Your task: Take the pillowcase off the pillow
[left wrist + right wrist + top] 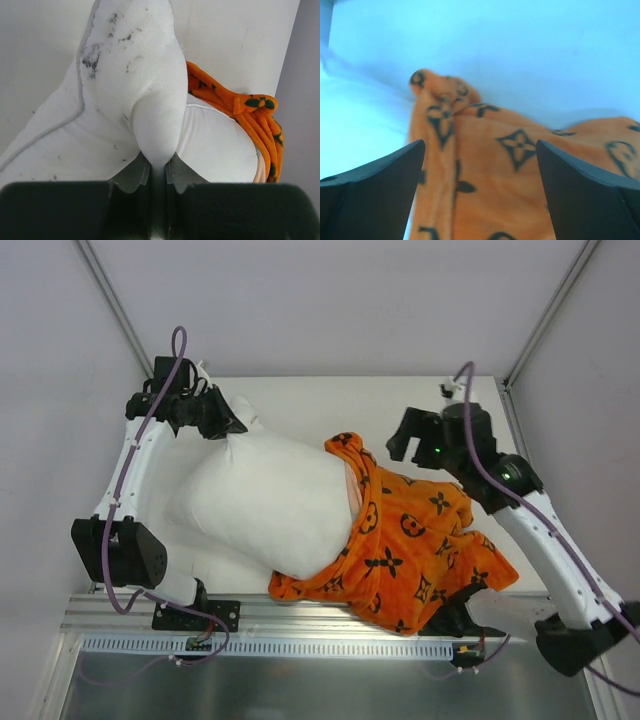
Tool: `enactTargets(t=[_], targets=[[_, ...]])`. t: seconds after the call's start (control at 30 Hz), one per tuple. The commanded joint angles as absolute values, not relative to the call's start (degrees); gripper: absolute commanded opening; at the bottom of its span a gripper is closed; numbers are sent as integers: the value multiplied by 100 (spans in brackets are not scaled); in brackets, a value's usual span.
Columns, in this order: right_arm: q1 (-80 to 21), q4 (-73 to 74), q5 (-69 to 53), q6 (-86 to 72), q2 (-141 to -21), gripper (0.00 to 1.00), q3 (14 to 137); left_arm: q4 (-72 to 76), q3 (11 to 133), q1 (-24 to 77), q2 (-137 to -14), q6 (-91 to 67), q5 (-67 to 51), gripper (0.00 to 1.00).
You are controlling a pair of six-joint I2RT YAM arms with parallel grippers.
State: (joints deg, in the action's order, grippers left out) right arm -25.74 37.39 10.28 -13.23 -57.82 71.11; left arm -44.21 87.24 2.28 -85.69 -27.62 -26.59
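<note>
The pillowcase (pixel 410 540) looks more than halfway off to me. The orange monogram plush is bunched over the right, near end of the pillow (pixel 265 500), close to the front edge of the table (pixel 300 395). The rest of the white cushion is bare and lies diagonally toward the far left. In the left wrist view the case's open hem is rolled into a thick orange band around the pillow, so that end is definitely in there. How deep it goes, I can't tell.

The left gripper (pixel 225 423) is clamped tight on the pillow's far-left corner, with a pinch of white fabric squeezed between its 2 fingers like an anchor. The right gripper (pixel 408 445) has its jaws spread wide and holds nothing. It sits by the case's far edge, and its own camera shows orange plush beyond the fingers, with no contact that I can make out.

What's left, I'd guess: the right side needs a fresh grab on the case, then a pull away from the left arm to slide the last part off.
</note>
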Motion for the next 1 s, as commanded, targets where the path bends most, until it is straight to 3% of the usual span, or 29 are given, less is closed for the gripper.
enactTargets(t=[0.0, 0.27, 0.3, 0.43, 0.47, 0.77, 0.97], targets=[[-3356, 3832, 1082, -1046, -7079, 96, 7775, -3999, 9070, 360, -8174, -2769, -3226, 0], [-3797, 3832, 255, -1160, -9218, 98, 8630, -3999, 9123, 413, -7981, -2698, -3401, 0], [-3797, 3832, 264, -1178, -9333, 92, 8666, -3999, 9106, 413, -7928, -2672, -3419, 0], [-3683, 3770, 674, -1274, -9116, 15, 8378, -4008, 9000, 369, -7761, -2610, -3305, 0], [-3587, 3762, 764, -1318, -8966, 1, 8263, -4008, 9000, 343, -7743, -2619, -3305, 0], [-943, 3779, 879, -1231, -5972, 1, 5883, -4184, 8807, -536, -7208, -2558, -3682, 0], [-396, 3893, 993, -1318, -5238, 1, 5580, -4175, 9149, -729, -7154, -2759, -3674, 0]])
